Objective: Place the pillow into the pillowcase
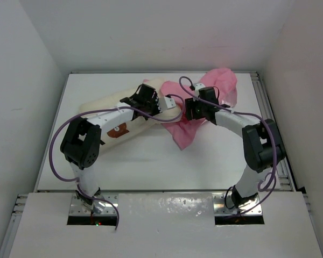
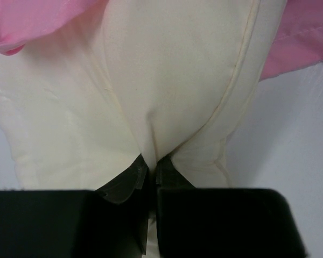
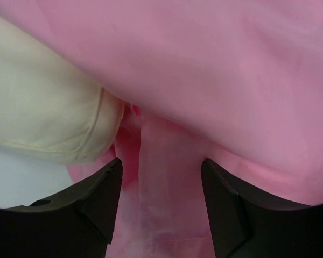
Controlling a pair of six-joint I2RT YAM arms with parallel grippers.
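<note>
**Pillow Pinched at Pillowcase Mouth**

Top view: the pillow (image 1: 94, 109) is seen lying slantwise on the left half of the white table (image 1: 151, 161), its far end meeting the pillowcase (image 1: 220, 80), which is bunched up at centre-right. The left gripper (image 1: 151, 98) is placed on the pillow's far end. The right gripper (image 1: 196, 110) is set on the pink cloth just beside it.

Left wrist view: a fold of the pillow (image 2: 167, 80) is pinched in the left gripper (image 2: 151, 169), the jaws being drawn almost together on it. The pillowcase (image 2: 301, 37) is seen at both upper corners, past the pillow.

Right wrist view: the right gripper (image 3: 161, 177) is held moderately wide, with nothing clamped. The pillowcase (image 3: 231, 70) is spread between and beyond the fingers (image 3: 102, 199). A corner of the pillow (image 3: 37, 113) is seen at left, tucked under the pink edge.
</note>
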